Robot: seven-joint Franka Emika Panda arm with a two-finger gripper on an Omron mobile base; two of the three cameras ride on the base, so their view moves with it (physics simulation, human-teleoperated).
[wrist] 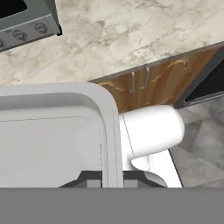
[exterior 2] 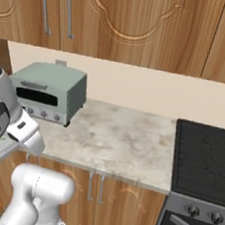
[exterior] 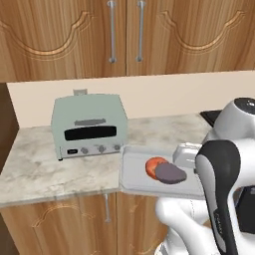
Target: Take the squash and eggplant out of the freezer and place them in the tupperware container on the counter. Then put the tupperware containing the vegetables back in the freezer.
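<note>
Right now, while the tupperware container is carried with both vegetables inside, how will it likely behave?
The tupperware container is probably stiff: its flat floor and rim show no sag. The gripper seems to pinch one wall, so it may tilt away from there. The round squash and the eggplant lie loose; the low rim might let them roll out.
</note>
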